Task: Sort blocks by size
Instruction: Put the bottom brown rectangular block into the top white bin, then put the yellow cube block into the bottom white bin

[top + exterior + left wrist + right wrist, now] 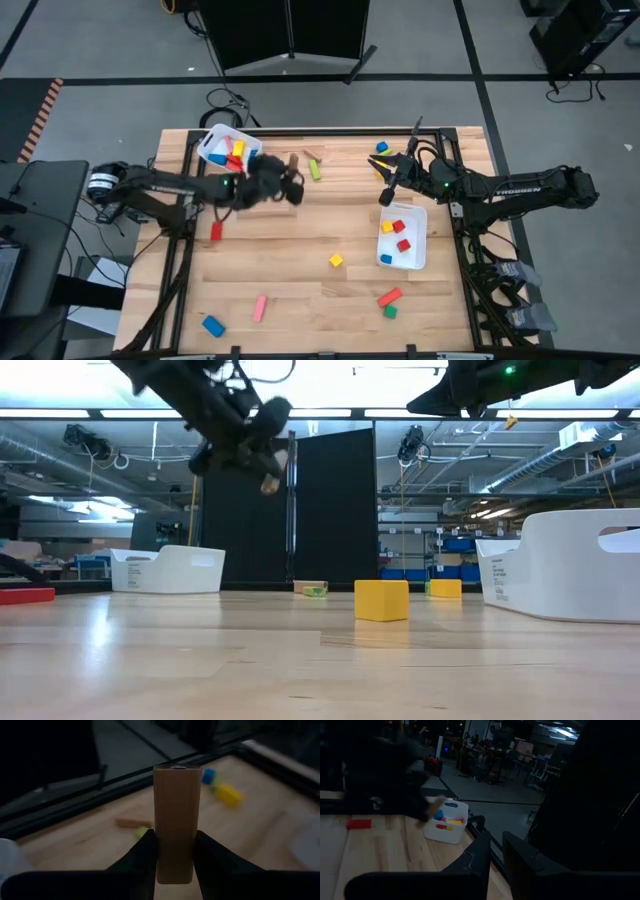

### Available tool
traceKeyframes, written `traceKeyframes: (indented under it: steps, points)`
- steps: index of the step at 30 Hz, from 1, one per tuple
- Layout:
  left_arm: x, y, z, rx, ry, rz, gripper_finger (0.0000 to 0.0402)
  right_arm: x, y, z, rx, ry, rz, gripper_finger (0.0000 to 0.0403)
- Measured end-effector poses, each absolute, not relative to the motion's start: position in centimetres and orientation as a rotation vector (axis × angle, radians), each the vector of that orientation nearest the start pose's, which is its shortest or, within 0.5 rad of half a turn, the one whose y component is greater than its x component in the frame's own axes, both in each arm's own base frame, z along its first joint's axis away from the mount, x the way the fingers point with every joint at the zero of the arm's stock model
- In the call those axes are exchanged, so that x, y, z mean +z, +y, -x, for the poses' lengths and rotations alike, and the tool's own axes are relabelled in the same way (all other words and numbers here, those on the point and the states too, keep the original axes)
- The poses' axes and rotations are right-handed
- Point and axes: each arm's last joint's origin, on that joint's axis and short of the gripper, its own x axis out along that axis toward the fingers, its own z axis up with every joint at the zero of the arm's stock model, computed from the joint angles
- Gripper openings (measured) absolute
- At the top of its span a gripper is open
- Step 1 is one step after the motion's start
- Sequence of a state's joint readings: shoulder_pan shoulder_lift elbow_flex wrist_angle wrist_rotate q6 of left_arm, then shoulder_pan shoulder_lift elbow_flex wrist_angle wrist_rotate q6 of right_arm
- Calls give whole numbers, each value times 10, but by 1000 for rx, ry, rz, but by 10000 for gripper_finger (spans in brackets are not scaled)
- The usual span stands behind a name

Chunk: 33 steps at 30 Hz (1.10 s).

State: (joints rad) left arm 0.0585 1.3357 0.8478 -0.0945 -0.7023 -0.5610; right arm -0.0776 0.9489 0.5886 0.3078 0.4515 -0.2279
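Observation:
My left gripper (290, 188) hangs above the table just right of the left white bin (205, 150), shut on a plain wood bar (172, 815); the low view shows the gripper (262, 460) well above the tabletop. My right gripper (385, 196) hovers over the far left corner of the right white bin (418, 262), slightly open with nothing between its fingers (482, 857). Loose blocks lie flat on the table: a yellow cube (336, 260), a red bar (216, 231), a pink bar (260, 307), a green bar (315, 170). My left gripper pinches the wood bar's two long sides (172, 852) between its two fingers (145, 852), near the bar's near end. The bar runs along the fingers and sticks out well past their tips. It is lifted clear of the table.
The left bin holds red, yellow and blue blocks; the right bin holds small red and blue cubes (403, 245). More blocks: blue (212, 325), red (390, 297) and green (390, 312) near the front, blue (381, 147) and yellow (385, 160) at the far side, a wood bar (313, 154).

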Motion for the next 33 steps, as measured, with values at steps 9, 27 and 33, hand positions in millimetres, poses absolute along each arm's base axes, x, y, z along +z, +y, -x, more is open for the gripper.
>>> traceKeyframes:
  steps: [9, 27, 33]
  points:
    - [228, 100, -247, 1113, 479, 374, 104, 282, -29, -209, -518, 123, 234, 55]
    - [210, 133, -155, 1398, 365, 523, 138, 284, -25, -209, -504, 103, 232, 59]
    - [207, 133, -152, 1419, 354, 552, 225, 282, -24, -211, -453, 89, 152, 58]
